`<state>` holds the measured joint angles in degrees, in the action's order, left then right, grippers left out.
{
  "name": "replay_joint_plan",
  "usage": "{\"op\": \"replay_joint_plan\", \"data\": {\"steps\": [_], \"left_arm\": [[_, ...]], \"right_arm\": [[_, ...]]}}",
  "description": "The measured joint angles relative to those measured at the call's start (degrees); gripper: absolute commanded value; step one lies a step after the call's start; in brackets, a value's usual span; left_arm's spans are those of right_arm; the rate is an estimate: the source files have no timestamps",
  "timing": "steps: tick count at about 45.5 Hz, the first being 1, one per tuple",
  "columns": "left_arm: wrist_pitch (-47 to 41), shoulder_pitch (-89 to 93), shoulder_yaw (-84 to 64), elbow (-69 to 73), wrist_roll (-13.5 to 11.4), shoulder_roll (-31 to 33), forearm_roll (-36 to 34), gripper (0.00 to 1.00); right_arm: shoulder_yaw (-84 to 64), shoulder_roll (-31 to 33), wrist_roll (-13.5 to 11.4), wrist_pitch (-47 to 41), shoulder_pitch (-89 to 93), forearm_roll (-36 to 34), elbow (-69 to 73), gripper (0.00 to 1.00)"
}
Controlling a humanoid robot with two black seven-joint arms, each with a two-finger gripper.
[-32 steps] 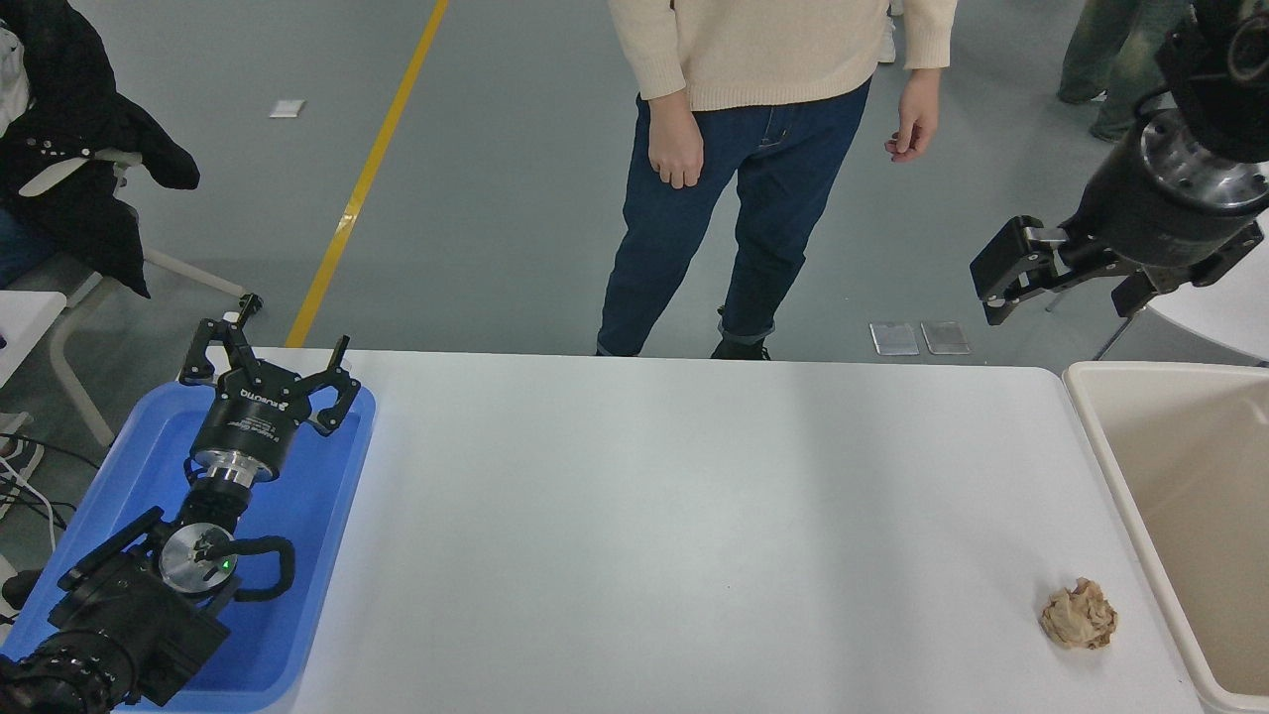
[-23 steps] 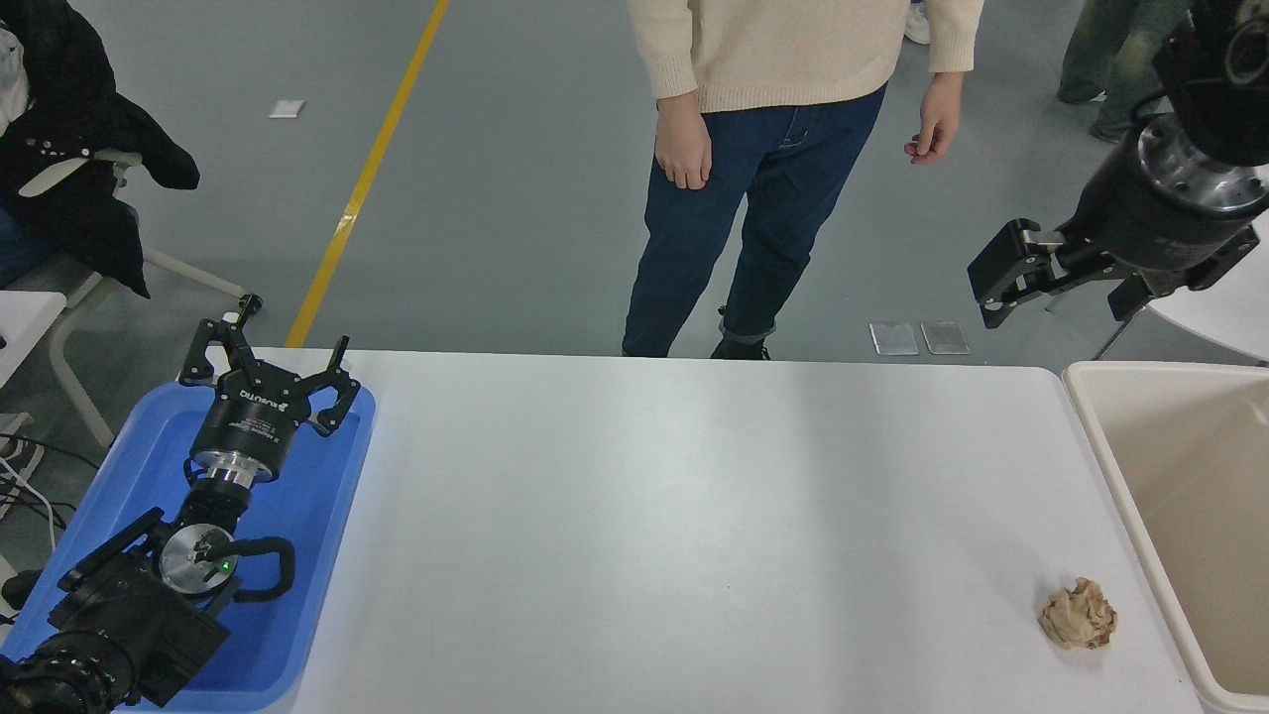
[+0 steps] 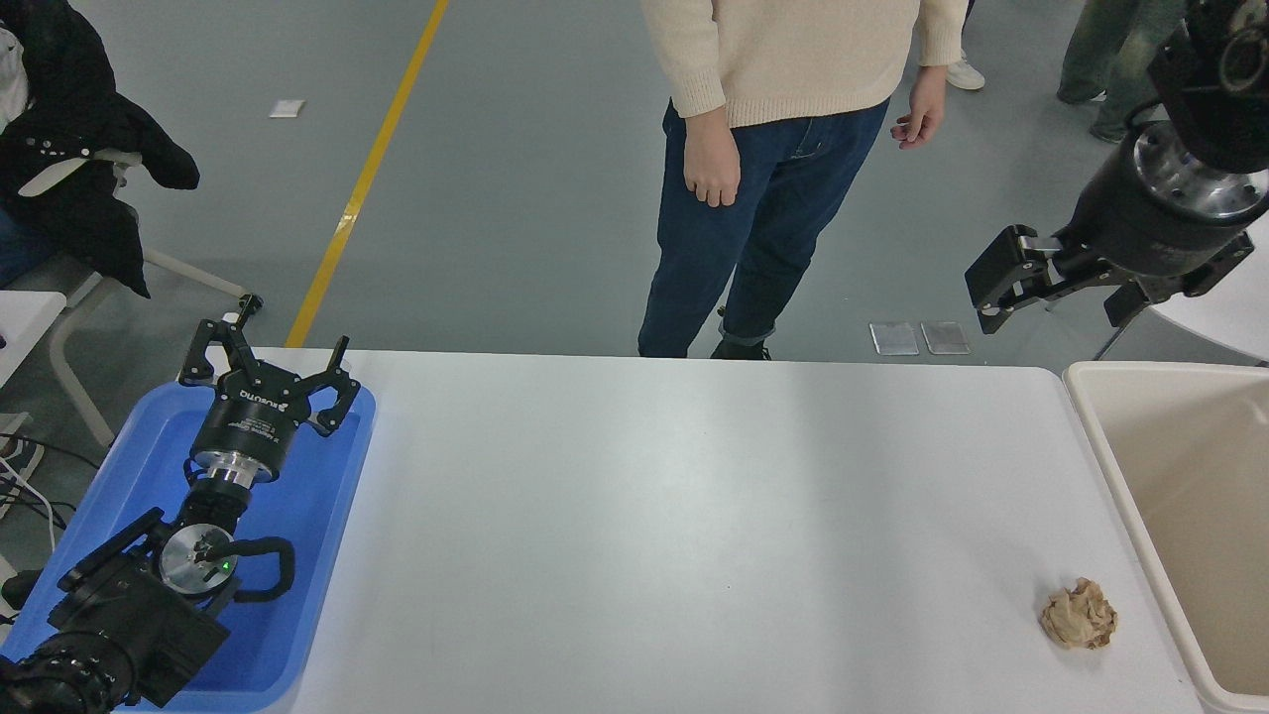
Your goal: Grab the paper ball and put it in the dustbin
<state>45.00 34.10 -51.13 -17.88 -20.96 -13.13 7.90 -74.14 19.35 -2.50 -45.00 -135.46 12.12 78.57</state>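
The paper ball (image 3: 1079, 615) is sat on the white table (image 3: 694, 535) near its right front corner, just beside the dustbin (image 3: 1110, 436) but not touching its rim. Nothing is being held yet. The bin is parked against the table's right edge, and only smooth cream walls can be seen inside.

The right gripper (image 3: 991, 297) is hung up in the air past the table's far edge, well above and behind the ball, and well apart from it. Both fingers are seen, and they're wide apart.

The left gripper (image 3: 268, 362) is parked way off at the other end, over a blue tray (image 3: 327, 516), with its fingers spread apart around nothing.

The tabletop is plain, matte white, with a soft shadow across the middle. Beyond it a grey floor is seen, crossed by a yellow line (image 3: 367, 178), with two small grey plates (image 3: 920, 337) lying on it below the right fingers. A person (image 3: 783, 149) in a cream sweater and jeans is stood at the far side, and a dark jacket (image 3: 79, 149) is draped on a chair at the left.
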Motion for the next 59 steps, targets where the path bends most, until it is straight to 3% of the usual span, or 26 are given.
{"op": "replay_joint_plan", "data": {"steps": [45,59], "left_arm": [[0.00,0.00,-0.02,0.02,-0.03,0.00,0.02,1.00],[0.00,0.00,-0.03,0.03,-0.05,-0.01,0.07,1.00]], "right_arm": [[-4.05,1.86,0.09,0.00,2.18,-0.55,0.22,1.00],[-4.10,7.42,0.01,0.01,13.19,-0.05,-2.96,1.00]]}}
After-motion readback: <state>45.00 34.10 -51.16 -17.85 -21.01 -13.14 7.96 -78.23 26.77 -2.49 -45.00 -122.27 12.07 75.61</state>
